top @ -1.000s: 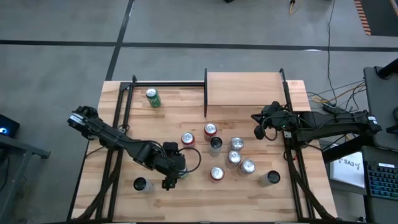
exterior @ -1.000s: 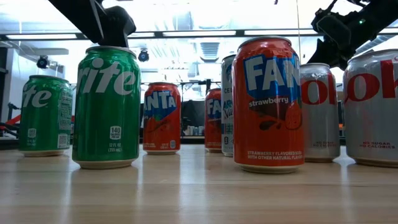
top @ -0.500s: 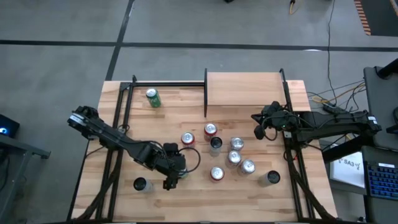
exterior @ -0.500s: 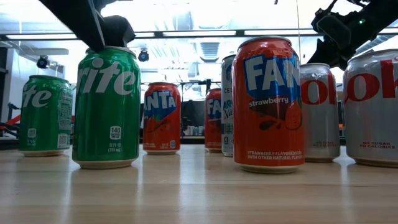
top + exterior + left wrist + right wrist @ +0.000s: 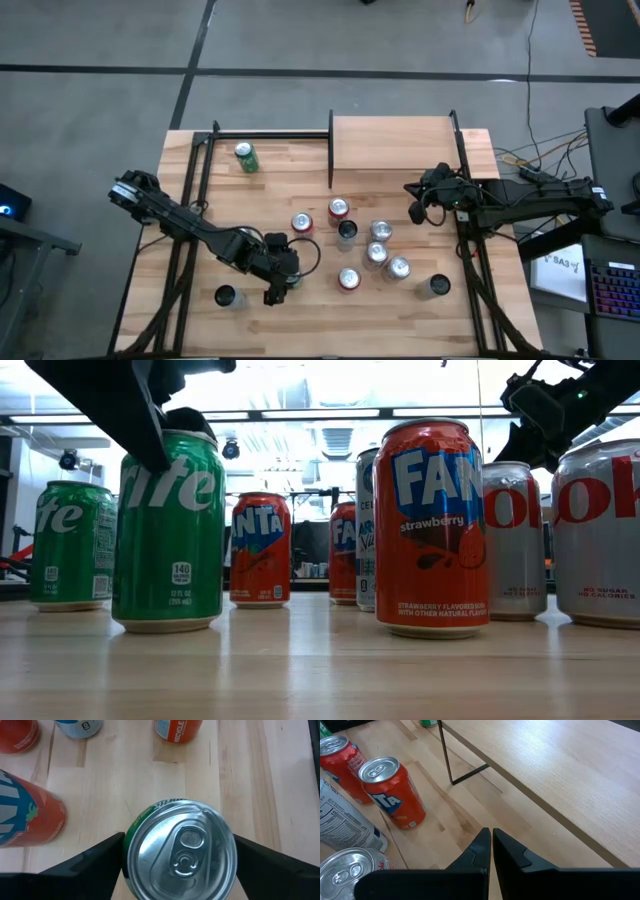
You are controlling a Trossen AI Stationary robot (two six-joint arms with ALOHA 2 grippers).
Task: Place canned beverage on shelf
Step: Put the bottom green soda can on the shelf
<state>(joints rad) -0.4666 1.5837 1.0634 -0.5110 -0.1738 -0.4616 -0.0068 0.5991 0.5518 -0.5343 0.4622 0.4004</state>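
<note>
A green Sprite can [image 5: 181, 851] stands on the table's near left part and also shows in the low view [image 5: 167, 530]. My left gripper [image 5: 280, 283] is above it, with one finger on each side of its top. The shelf [image 5: 390, 148], a light wood board with thin black posts, stands at the far edge right of the middle and also shows in the right wrist view [image 5: 560, 775]. My right gripper [image 5: 491, 840] is shut and empty, hovering near the shelf's front right corner [image 5: 415, 205]. My left gripper pinches the Sprite can's upper wall just below the rim [image 5: 128, 852] between its two fingers, on opposite sides. The fingers [image 5: 140, 430] come from above, pointing down. The can stands upright with its base on the table.
Several cans stand mid-table: red Fanta cans [image 5: 339, 210] [image 5: 302, 223] [image 5: 348, 280], silver cans [image 5: 380, 232] [image 5: 397, 268] [image 5: 434, 287] and a dark can [image 5: 346, 232]. Another green can [image 5: 245, 157] stands far left and a can [image 5: 226, 297] near left. Black frame rails run along both table sides.
My left gripper has come down over the Sprite can, and its fingers now reach its upper wall. The can has shifted slightly sideways on the table and stays upright.
</note>
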